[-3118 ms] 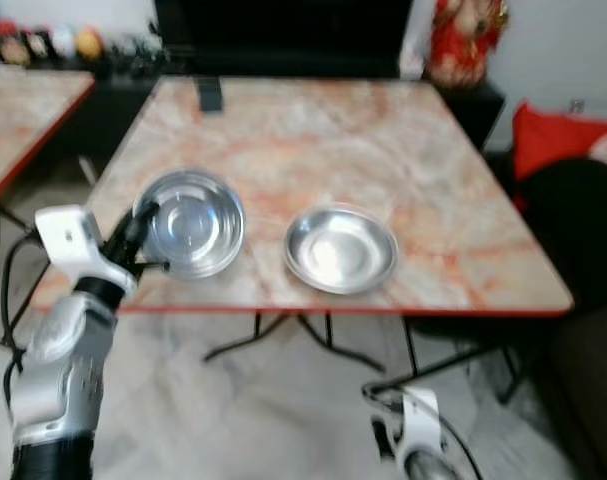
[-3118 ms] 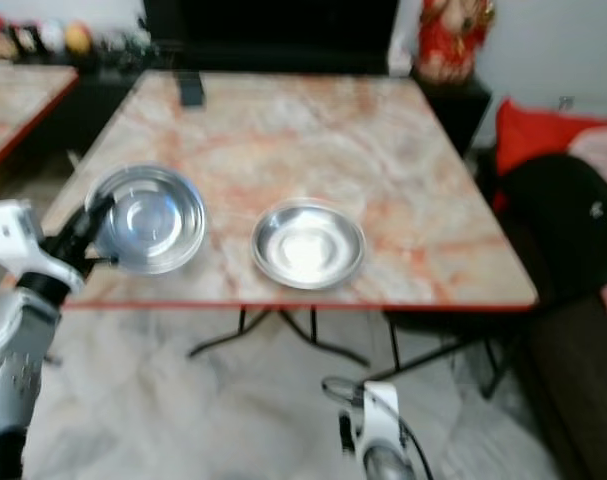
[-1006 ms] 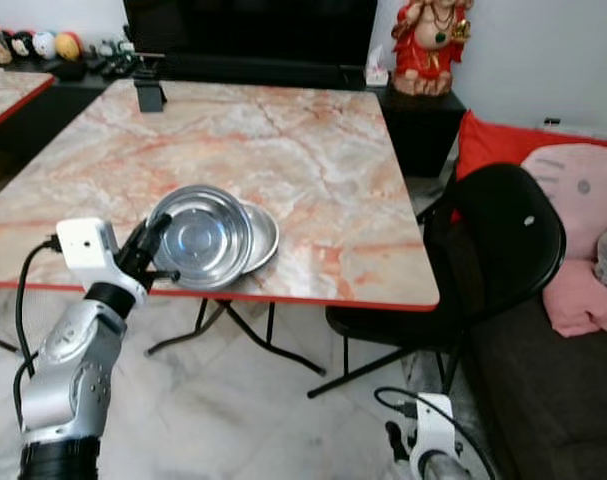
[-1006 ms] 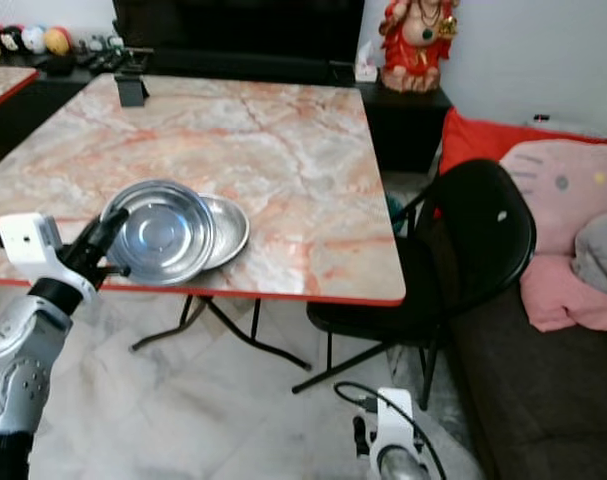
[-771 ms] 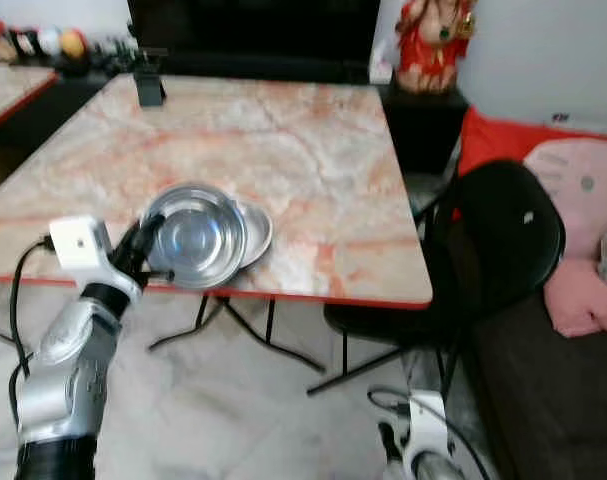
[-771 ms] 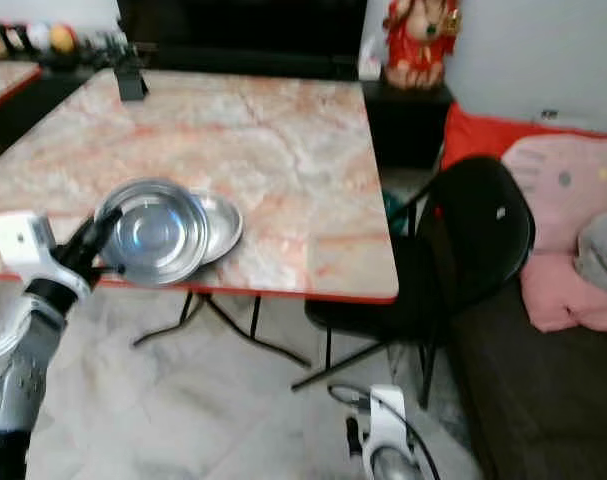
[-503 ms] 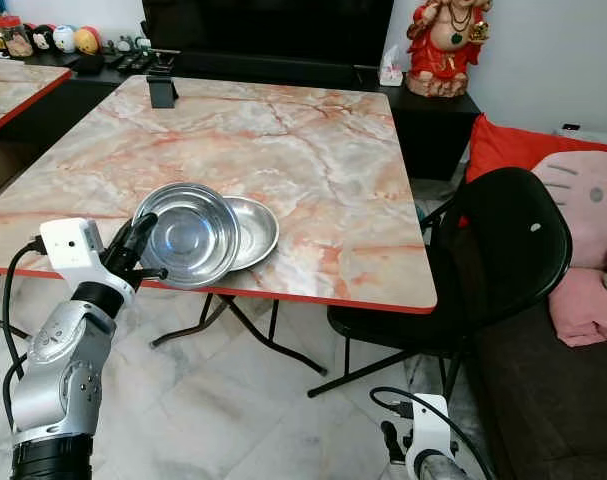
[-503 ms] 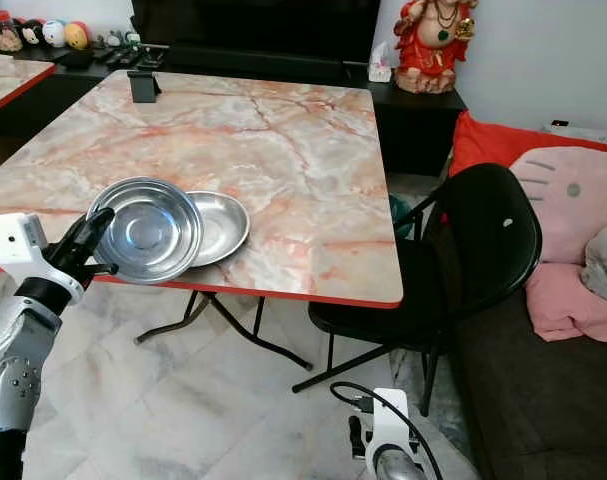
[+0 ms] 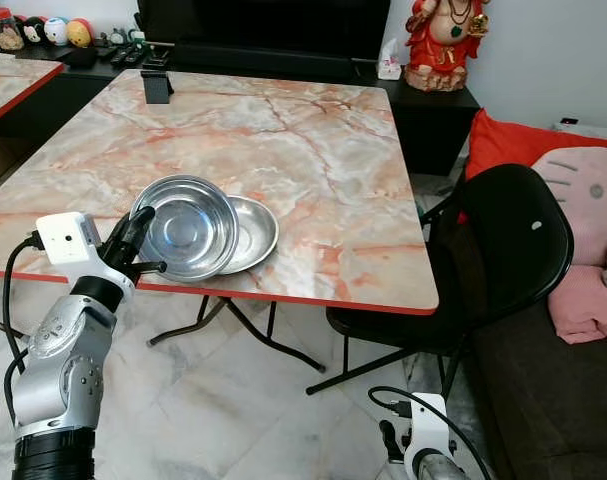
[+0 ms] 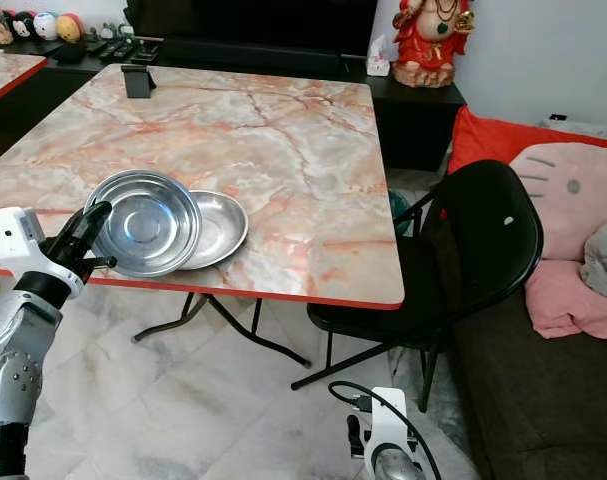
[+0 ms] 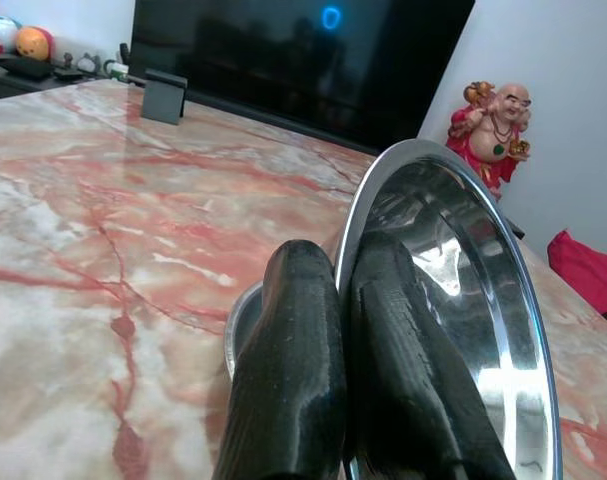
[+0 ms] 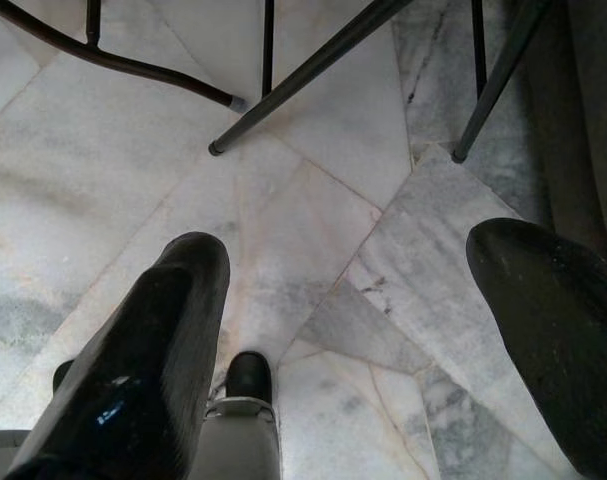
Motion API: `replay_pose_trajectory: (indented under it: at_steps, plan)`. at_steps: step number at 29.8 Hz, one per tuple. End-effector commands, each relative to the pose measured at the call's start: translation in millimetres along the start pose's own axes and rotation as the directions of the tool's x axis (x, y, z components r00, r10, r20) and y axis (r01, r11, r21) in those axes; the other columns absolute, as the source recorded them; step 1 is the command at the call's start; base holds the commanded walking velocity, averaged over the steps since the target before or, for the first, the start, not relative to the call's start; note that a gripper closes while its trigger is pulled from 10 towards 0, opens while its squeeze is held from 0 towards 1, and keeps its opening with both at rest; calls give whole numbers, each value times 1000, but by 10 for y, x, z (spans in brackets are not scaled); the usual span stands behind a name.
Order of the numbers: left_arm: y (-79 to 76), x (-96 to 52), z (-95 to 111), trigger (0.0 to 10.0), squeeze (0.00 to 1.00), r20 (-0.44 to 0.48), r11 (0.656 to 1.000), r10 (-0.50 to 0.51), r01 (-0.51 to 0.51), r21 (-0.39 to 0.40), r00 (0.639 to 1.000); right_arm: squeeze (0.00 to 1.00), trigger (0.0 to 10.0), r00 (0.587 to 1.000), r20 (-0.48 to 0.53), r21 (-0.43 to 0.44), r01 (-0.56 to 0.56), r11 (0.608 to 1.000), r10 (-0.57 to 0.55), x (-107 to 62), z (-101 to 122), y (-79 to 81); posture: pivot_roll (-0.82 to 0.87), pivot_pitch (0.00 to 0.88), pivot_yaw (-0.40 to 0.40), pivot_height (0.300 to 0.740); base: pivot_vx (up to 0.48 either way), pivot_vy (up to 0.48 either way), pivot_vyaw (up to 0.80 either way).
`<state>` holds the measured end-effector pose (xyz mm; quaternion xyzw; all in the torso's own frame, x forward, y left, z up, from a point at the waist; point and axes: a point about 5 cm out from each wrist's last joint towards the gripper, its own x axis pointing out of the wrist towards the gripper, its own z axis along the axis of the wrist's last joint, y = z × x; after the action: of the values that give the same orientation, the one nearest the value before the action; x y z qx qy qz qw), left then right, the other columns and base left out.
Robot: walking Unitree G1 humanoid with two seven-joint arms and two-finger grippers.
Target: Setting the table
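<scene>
Gripping the near rim of a steel bowl (image 9: 186, 226), the robot's left gripper (image 9: 143, 240) has its two black fingers (image 11: 293, 380) pressed together on the metal edge, one inside and one outside the rim. The bowl sits tilted at the front left edge of a marble-patterned table (image 9: 313, 140) trimmed in red, and overlaps a shallower steel plate (image 9: 251, 232) lying flat just to its right; whether the bowl's base rests on the plate or is lifted clear of it is hard to judge from this angle. At the table's far side stands a small dark block (image 9: 157, 86), with a black television (image 9: 263, 25) behind it and a red figurine (image 9: 444, 42) at the corner. Further right, a black folding chair (image 9: 503, 250) stands beside the table, next to red (image 9: 503, 145) and pink (image 9: 588, 200) cushions. Low at the right, the right gripper (image 12: 373, 330) hangs over the pale marble floor (image 12: 313, 230) with its fingers spread wide apart, holding nothing.
</scene>
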<state>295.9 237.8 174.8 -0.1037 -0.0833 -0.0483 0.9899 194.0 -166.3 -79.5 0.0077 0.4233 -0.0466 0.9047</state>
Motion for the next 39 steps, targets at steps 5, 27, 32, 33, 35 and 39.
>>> replay_pose_trajectory:
  at_steps: [5, 27, 32, 33, 35, 39]
  plan:
    - [-63, 45, 30, 10000, 0, 16, 999, -23, 23, -25, 1000, 0, 10000, 1000, 6, 1, 1, 1000, -1, 7, 29, 2, -44, 0, -78, 740, 0, 0, 0]
    - [-133, 74, 11, 10000, 0, 25, 998, -36, 37, -46, 999, 0, 10000, 1000, 6, -4, -3, 1000, 3, 7, 32, -2, -46, 0, -81, 740, 224, 0, 0]
    - [-138, 89, 24, 10000, 0, 28, 998, -43, 45, -47, 999, 0, 10000, 1000, 5, -5, -3, 1000, 3, 7, 29, -2, -42, 0, -81, 740, 289, 0, 0]
    - [-137, 92, 28, 10000, 0, 29, 998, -44, 45, -47, 999, 0, 10000, 1000, 5, -5, -3, 1000, 3, 7, 28, -2, -42, 0, -81, 740, 289, 0, 0]
    - [-134, 97, 34, 10000, 0, 31, 998, -47, 49, -45, 998, 0, 10000, 1000, 4, -7, -5, 1000, 5, 6, 27, -1, -40, 0, -79, 740, 289, 0, 0]
    - [-166, 113, 21, 10000, 0, 13, 995, -71, 72, -65, 997, 0, 10000, 1000, 5, -8, -5, 1000, 6, 7, 28, 1, -41, 0, -79, 740, 71, 0, 0]
